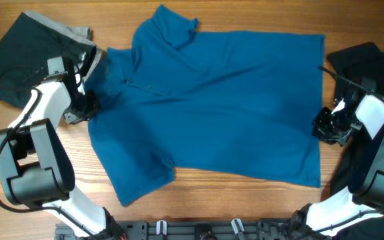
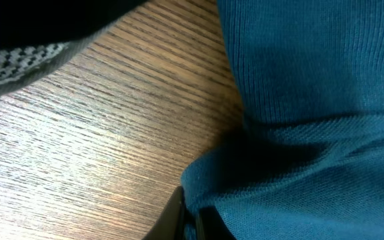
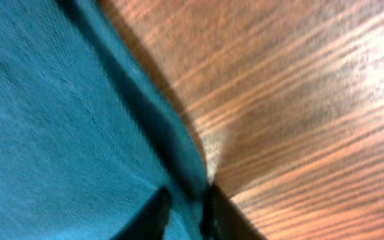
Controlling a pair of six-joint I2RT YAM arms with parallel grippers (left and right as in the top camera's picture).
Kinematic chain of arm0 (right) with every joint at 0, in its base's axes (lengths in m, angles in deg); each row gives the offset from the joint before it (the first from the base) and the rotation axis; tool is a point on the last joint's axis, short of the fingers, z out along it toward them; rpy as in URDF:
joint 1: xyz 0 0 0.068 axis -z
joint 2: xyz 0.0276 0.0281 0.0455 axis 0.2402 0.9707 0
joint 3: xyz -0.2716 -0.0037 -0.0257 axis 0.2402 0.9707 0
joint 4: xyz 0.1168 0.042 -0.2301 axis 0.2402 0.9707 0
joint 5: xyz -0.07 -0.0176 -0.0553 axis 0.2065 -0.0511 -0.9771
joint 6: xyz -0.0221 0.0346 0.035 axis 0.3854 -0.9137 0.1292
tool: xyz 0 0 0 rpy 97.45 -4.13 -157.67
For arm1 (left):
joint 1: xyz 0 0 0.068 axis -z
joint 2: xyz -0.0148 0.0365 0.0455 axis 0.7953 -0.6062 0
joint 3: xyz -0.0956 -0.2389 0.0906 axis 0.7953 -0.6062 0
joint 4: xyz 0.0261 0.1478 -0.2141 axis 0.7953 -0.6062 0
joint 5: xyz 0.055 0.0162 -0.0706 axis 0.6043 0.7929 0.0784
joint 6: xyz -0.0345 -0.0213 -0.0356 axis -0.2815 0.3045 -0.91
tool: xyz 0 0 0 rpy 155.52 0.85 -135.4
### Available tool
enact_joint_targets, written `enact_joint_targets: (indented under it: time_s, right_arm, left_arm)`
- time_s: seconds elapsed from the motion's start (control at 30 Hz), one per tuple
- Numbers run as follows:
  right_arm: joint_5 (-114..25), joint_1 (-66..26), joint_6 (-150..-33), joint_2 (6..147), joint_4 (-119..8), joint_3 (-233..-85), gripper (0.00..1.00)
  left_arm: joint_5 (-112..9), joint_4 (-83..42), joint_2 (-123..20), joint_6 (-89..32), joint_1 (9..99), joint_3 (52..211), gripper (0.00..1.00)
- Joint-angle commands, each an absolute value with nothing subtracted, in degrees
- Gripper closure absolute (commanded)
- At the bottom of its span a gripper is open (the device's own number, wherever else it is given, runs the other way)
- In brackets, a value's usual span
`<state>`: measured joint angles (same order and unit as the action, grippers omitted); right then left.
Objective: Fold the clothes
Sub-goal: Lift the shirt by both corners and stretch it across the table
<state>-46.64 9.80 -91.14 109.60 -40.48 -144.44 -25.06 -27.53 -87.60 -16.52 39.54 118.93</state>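
A blue polo shirt (image 1: 212, 100) lies spread flat across the wooden table (image 1: 212, 200), collar toward the back left. My left gripper (image 1: 87, 107) is at the shirt's left shoulder edge, shut on a fold of the blue fabric (image 2: 299, 133); the cloth is pinched between its dark fingers (image 2: 172, 217). My right gripper (image 1: 320, 125) is at the shirt's right hem edge, shut on the blue cloth (image 3: 59, 120), with the hem caught between its fingers (image 3: 149, 217).
A dark grey garment (image 1: 25, 53) with a light waistband lies at the back left. A black garment (image 1: 365, 67) lies at the right edge, under the right arm. Bare wood shows along the table's front.
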Motion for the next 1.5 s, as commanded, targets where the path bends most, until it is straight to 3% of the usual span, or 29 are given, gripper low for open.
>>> enact_joint_targets:
  time_s: [0.0,0.07,0.1,0.23,0.43,0.6,0.87,1.47]
  right_arm:
    - [-48.71,9.74,-91.51,109.16,-39.69,-143.48,0.71]
    - [-48.67,9.74,-91.55,108.7,-39.54,-143.48,0.94]
    - [-48.17,9.74,-91.4,108.42,-39.03,-143.52,0.96]
    - [-43.01,9.74,-88.71,101.78,-32.56,-148.57,0.96]
    - [-42.16,9.78,-86.7,89.45,-16.46,-175.26,0.96]
    - [-45.94,9.78,-88.17,88.29,-11.6,-193.92,0.96]
    - [-47.44,9.78,-90.11,86.61,-1.0,-212.87,0.96]
    - [-48.54,9.78,-92.6,75.0,4.0,-218.32,0.96]
  left_arm:
    - [-24.71,-27.73,-85.99,-17.22,38.97,120.09,0.96]
    - [-24.73,-27.75,-85.99,-17.22,38.97,120.09,0.96]
    - [-25.17,-27.77,-85.99,-17.2,38.97,120.09,0.96]
    - [-29.41,-28.47,-82.71,-16.81,38.97,120.7,0.96]
    - [-31.11,-34.88,-65.27,-16.89,38.78,130.66,0.96]
    - [-24.49,-34.59,-48.52,-18.56,33.27,138.51,0.96]
    - [-23.99,-34.62,-34.32,-18.56,27.65,139.34,0.96]
    - [-11.77,-41.39,-27.72,-19.89,27.65,148.52,0.96]
